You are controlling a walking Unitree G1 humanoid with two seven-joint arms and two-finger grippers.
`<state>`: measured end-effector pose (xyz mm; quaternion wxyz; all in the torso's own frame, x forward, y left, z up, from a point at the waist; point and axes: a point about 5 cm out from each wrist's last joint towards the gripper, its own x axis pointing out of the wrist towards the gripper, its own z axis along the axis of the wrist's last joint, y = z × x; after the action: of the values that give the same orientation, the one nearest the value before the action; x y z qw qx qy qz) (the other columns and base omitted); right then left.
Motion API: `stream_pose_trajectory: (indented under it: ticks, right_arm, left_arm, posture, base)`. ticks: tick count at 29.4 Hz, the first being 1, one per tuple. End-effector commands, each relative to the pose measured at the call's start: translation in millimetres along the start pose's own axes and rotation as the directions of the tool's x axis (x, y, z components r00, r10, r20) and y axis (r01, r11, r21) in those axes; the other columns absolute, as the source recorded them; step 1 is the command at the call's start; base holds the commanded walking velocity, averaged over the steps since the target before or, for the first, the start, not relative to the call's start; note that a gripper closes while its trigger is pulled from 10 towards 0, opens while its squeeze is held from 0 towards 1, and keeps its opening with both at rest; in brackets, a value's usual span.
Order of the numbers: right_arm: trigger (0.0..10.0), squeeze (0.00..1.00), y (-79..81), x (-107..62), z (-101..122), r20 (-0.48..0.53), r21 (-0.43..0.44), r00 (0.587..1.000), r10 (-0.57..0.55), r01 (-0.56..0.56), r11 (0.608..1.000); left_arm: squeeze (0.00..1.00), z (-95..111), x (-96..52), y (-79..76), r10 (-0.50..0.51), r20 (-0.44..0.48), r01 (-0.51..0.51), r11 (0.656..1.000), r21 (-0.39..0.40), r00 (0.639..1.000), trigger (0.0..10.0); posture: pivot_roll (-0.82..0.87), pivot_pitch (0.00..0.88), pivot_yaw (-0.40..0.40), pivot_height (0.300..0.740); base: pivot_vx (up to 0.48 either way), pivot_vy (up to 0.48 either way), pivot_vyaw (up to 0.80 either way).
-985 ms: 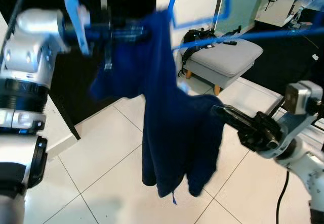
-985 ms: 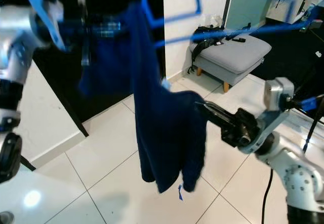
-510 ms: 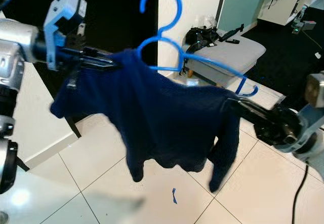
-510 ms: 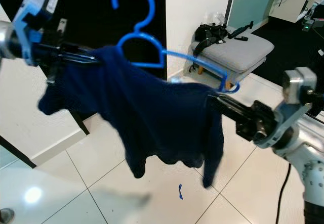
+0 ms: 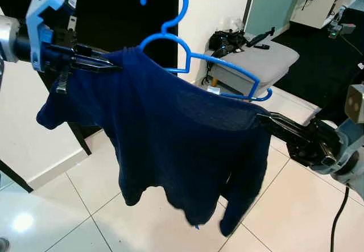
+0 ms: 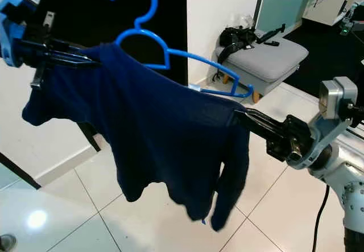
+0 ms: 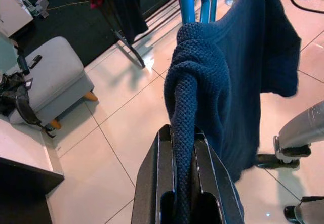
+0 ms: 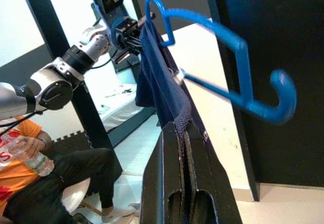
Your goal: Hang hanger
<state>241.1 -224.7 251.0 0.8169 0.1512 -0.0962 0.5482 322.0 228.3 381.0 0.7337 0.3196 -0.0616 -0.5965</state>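
A navy knit sweater [image 5: 182, 149] is stretched in the air between the two arms, partly draped over a blue plastic hanger [image 5: 199, 64]. The left pincer [image 5: 99, 64] is clamped on the sweater's shoulder at the upper left; its wrist view shows a roll of knit pinched tight between the black fingers [image 7: 159, 183]. The right pincer [image 5: 270, 121] is closed on the opposite shoulder, lower and to the right, with a fold of fabric trapped between its fingers [image 8: 169, 183].

The hanger's long axis runs from the left pincer down to the right one, so it is tilted, its right end lower. That end, a small upturned curl, sticks out bare of the sweater just above the right pincer. The hook [image 5: 168, 1] stands upright above the sweater's collar, nearer the left pincer, with its open side facing the robot's left, in front of a dark doorway [image 5: 125, 13].

Behind, a grey padded stool [image 5: 256, 64] carries a black bag [image 5: 227, 38] on the white tiled floor [image 5: 85, 195]. A seated person in an orange top [image 8: 15, 138] appears in the right wrist view (well away from the work).

The coming move probably turns on the hanger's bare right end, which still needs to go inside the sweater's right shoulder; no rail can be identified with certainty here.
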Motion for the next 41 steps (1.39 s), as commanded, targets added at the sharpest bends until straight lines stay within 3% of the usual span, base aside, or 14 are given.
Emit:
stream_pose_trajectory:
  ticks: [1, 11, 21, 26, 30, 31, 32, 37, 41]
  right_arm:
    - [0.0, 0.00, 3.2, 2.4, -1.4, -0.021, -0.016, 1.000, 0.015, -0.015, 1.000]
    - [0.0, 0.00, 4.8, 2.6, -3.7, -0.034, -0.012, 0.999, 0.012, -0.012, 1.000]
    - [0.0, 0.00, 4.4, 1.6, -2.1, -0.043, -0.022, 0.999, 0.008, -0.009, 1.000]
    - [0.0, 0.00, 4.4, 1.5, -1.8, -0.045, -0.024, 0.999, 0.008, -0.009, 1.000]
    - [0.0, 0.00, 4.6, 1.9, -1.9, -0.048, -0.025, 0.999, 0.008, -0.009, 1.000]
    - [0.0, 0.00, 6.7, 7.7, -6.9, -0.061, -0.016, 0.998, 0.028, -0.029, 0.999]
    - [0.0, 0.00, 7.4, 10.0, -9.2, -0.066, -0.011, 0.997, 0.036, -0.037, 0.999]
    - [0.0, 0.00, 12.0, 21.1, -18.1, -0.094, 0.006, 0.993, 0.074, -0.074, 0.997]
    - [0.0, 0.00, 13.8, 26.1, -21.1, -0.100, 0.009, 0.991, 0.084, -0.084, 0.996]
  left_arm:
    - [0.00, 7.0, -10.6, 0.9, 0.003, 0.001, -0.003, 1.000, 0.008, 1.000, 10.0]
    - [0.00, 4.7, -12.3, 0.8, -0.008, -0.008, 0.007, 1.000, -0.018, 1.000, 10.0]
    - [0.00, -12.1, -19.5, -5.3, -0.047, -0.197, 0.042, 0.999, -0.031, 0.979, 10.0]
    - [0.00, -14.2, -19.6, -7.2, -0.064, -0.209, 0.058, 0.998, -0.038, 0.976, 10.0]
    - [0.00, -13.0, -18.9, -5.9, -0.058, -0.191, 0.054, 0.998, -0.027, 0.980, 10.0]
    - [0.00, -7.3, -12.3, 3.9, 0.004, -0.091, -0.002, 1.000, 0.021, 0.996, 10.0]
    - [0.00, -5.6, -9.4, 7.8, 0.029, -0.053, -0.027, 0.999, 0.033, 0.998, 10.0]
    - [0.00, 0.0, -1.7, 13.7, 0.076, 0.057, -0.078, 0.997, 0.023, 0.995, 10.0]
    - [0.00, 0.6, 0.4, 12.6, 0.056, 0.079, -0.057, 0.998, 0.015, 0.995, 10.0]
  posture:
    - [0.08, 0.063, 0.025, 0.740]
    - [0.08, 0.066, 0.032, 0.740]
    - [0.08, 0.071, 0.032, 0.740]
    - [0.08, 0.071, 0.032, 0.740]
    - [0.08, 0.071, 0.032, 0.740]
    - [0.08, 0.068, 0.029, 0.740]
    - [0.08, 0.068, 0.029, 0.740]
    - [0.07, 0.064, 0.029, 0.740]
    - [0.07, 0.064, 0.030, 0.740]
  base:
    - [0.000, 0.000, 0.00]
    - [0.000, 0.000, 0.00]
    - [0.000, 0.000, 0.00]
    - [0.000, 0.000, 0.00]
    - [0.000, 0.000, 0.00]
    - [0.000, 0.000, 0.00]
    - [0.000, 0.000, 0.00]
    - [0.000, 0.000, 0.00]
    - [0.000, 0.000, 0.00]
